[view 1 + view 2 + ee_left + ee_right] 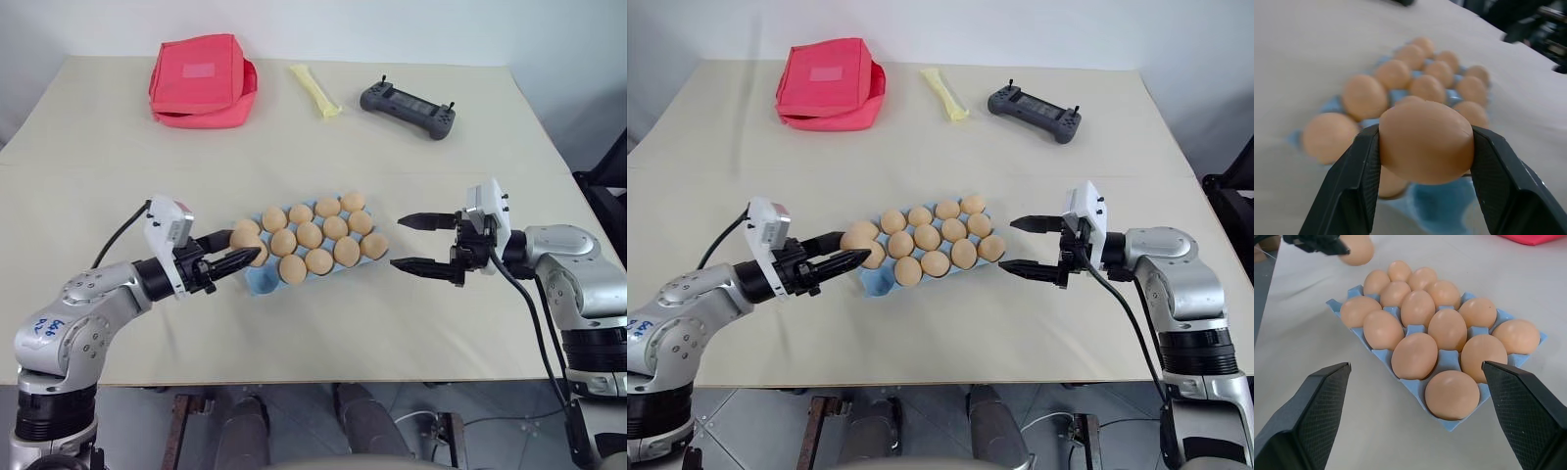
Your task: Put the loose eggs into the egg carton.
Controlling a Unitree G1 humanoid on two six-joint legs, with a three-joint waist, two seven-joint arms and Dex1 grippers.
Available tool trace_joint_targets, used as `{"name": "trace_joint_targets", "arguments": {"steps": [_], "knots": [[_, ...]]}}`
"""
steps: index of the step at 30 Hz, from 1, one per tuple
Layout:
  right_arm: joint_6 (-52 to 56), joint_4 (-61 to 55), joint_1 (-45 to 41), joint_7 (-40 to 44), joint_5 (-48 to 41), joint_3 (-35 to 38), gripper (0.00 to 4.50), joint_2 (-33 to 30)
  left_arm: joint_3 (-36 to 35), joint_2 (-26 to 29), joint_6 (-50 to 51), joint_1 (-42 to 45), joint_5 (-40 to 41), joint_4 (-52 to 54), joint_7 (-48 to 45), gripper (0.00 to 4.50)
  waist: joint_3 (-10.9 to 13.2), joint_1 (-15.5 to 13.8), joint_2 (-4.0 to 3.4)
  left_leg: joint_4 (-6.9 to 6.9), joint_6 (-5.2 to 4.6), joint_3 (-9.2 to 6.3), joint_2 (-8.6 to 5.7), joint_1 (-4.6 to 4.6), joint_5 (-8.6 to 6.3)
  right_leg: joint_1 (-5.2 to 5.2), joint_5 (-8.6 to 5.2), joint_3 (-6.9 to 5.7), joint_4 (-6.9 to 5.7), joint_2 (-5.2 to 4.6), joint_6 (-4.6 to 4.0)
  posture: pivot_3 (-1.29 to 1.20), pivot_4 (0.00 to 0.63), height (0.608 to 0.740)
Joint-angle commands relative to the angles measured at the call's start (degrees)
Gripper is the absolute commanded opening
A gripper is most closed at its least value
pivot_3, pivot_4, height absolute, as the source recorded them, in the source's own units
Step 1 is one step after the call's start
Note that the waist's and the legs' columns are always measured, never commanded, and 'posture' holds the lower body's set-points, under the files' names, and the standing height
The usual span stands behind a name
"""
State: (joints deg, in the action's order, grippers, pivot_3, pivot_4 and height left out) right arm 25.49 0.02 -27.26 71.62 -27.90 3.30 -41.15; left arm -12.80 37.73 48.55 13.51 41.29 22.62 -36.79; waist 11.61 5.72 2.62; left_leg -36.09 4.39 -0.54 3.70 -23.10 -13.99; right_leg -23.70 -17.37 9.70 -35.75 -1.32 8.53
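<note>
The light blue egg carton [261,283] lies in the middle of the table with several tan-orange eggs [310,235] in its cups. My left gripper [242,248] hovers at the carton's left end, shut on one loose egg [1425,142] that sits squarely between its two black fingers [1352,186]. Under that egg a bare blue cup [1440,203] shows at the carton's near left corner. My right gripper [398,242] stands open just off the carton's right end, pointing at it, with nothing between its fingers.
At the back of the table lie a red fabric pouch [201,80], a pale yellow strip [315,90] and a black handheld controller [407,108]. The table's front edge [323,380] runs close below both arms.
</note>
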Motion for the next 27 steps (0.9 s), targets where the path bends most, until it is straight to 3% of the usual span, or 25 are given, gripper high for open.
{"name": "trace_joint_targets", "arguments": {"steps": [1, 15, 16, 21, 27], "knots": [[0.3, -3.2, 1.6, -1.4, -1.8, 2.9, 4.5, -1.0, 3.2, 2.1, -0.6, 2.1, -0.1, -1.4, -4.7, 2.31, 0.0, -0.1, 0.0, 0.01, -0.01, -0.01, 0.0, 0.0, 0.0, -0.01, 0.0, 0.0, -0.01, 0.0, 0.0, 0.0, 0.15, 0.74], [1.5, -8.8, 7.2, -6.3, -3.7, 5.8, 4.5, -1.5, 10.3, 3.9, -5.0, 6.1, -6.3, -7.9, -11.2, 2.31, 0.0, -0.9, -0.01, 0.0, -0.02, -0.01, 0.0, -0.01, 0.0, -0.01, -0.07, 0.0, -0.01, 0.0, -0.1, 0.0, 0.15, 0.74], [1.5, -9.0, 7.4, -6.5, -3.8, 6.0, 4.5, -1.6, 10.1, 3.9, -4.9, 6.5, -6.4, -8.1, -11.1, 2.98, 0.0, -1.0, -0.01, 0.01, -0.02, -0.02, 0.0, -0.01, 0.0, -0.01, -0.07, 0.0, -0.01, 0.0, -0.1, 0.0, 0.15, 0.74], [1.4, -9.0, 7.7, -6.8, -4.2, 6.1, 4.5, -2.1, 8.5, 4.0, -4.8, 8.2, -6.1, -8.6, -10.5, 4.46, 0.0, -0.9, -0.01, 0.01, -0.02, -0.01, 0.0, -0.02, 0.0, -0.01, -0.03, 0.0, 0.0, 0.0, -0.02, 0.0, 0.15, 0.74], [0.8, -7.7, 6.4, -6.7, -3.8, 5.6, 4.5, -2.2, 5.7, 4.0, -5.3, 8.3, -4.7, -7.6, -10.8, 4.49, 0.0, -0.9, -0.01, -0.01, -0.02, -0.02, 0.0, -0.01, 0.0, -0.01, -0.03, 0.0, -0.05, 0.01, -0.01, 0.0, 0.15, 0.74]]}}
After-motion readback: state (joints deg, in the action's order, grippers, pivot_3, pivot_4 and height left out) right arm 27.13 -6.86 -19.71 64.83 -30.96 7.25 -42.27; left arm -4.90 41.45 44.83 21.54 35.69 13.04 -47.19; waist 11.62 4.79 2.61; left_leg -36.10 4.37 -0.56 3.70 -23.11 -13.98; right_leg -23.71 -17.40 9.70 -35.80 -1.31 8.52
